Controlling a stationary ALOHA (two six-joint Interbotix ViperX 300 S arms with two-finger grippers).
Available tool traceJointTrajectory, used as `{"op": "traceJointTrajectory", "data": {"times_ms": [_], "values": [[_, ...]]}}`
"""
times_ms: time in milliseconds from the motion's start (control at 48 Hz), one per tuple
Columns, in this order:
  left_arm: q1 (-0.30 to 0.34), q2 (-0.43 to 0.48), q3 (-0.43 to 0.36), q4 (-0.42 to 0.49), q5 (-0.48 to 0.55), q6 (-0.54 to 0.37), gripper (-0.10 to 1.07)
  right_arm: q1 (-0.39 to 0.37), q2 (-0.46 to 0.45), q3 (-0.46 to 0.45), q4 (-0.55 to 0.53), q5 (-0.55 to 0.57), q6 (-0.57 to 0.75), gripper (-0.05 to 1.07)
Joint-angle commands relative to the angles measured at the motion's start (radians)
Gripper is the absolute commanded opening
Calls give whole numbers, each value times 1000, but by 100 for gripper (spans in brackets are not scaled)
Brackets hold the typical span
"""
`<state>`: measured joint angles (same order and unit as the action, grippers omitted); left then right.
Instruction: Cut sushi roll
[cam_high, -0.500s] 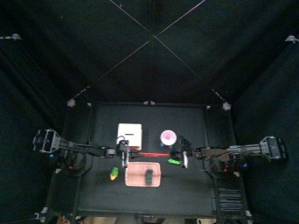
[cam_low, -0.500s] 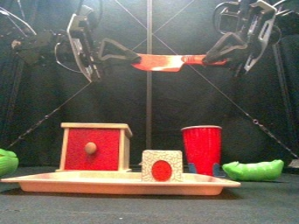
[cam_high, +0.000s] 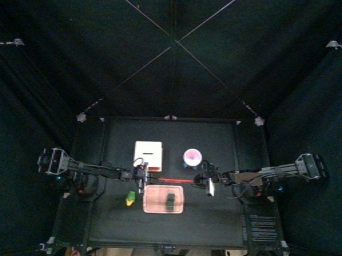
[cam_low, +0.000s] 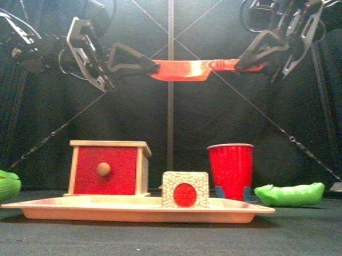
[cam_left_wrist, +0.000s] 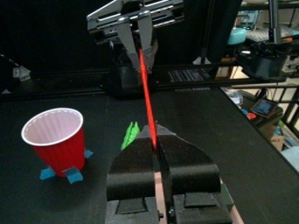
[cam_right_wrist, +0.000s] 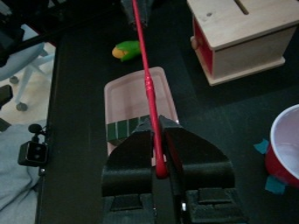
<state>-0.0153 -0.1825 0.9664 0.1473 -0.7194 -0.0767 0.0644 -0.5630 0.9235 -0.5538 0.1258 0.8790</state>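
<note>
Two grippers hold one red knife (cam_low: 197, 69) between them, high above the table (cam_high: 227, 135): the left gripper (cam_low: 118, 57) has its jaws clamped on one end, the right gripper (cam_low: 257, 62) is clamped on the other, and the blade hangs roughly level in the front view. In each wrist view the knife runs as a thin red line from that gripper's pinched jaws to the opposite gripper (left wrist (cam_left_wrist: 156, 166), right wrist (cam_right_wrist: 162, 164)). Below, a pinkish tray (cam_low: 80, 208) sits near the table's front edge, with a wooden box (cam_low: 110, 167) with a red front and a wooden knob standing on the table behind the tray's left end, and carries the sushi roll (cam_low: 185, 189), a pale speckled block with a red centre, right of the tray's middle by its front rim. A red cup (cam_low: 230, 171) stands just behind the tray's right part. Green objects lie on the table beyond the tray's ends, one at the right (cam_low: 290, 194) and one at the left edge (cam_low: 10, 185).
</note>
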Motion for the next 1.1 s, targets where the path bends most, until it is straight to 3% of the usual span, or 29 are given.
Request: {"op": "traceJointTrajectory", "data": {"times_ms": [0, 292, 542, 1083], "values": [[-11, -8, 28, 9, 12, 3, 22, 6, 12, -6, 8, 25, 9, 34], [-15, -9, 29, 8, 67, 2, 22, 21, 69, -29, 21, 101, 9, 34], [-26, -2, 26, 6, 110, 0, 22, 52, 81, -23, 44, 106, 11, 34], [-87, 77, 25, -3, 166, -3, 22, 106, 218, -15, 87, 114, 11, 34]]}}
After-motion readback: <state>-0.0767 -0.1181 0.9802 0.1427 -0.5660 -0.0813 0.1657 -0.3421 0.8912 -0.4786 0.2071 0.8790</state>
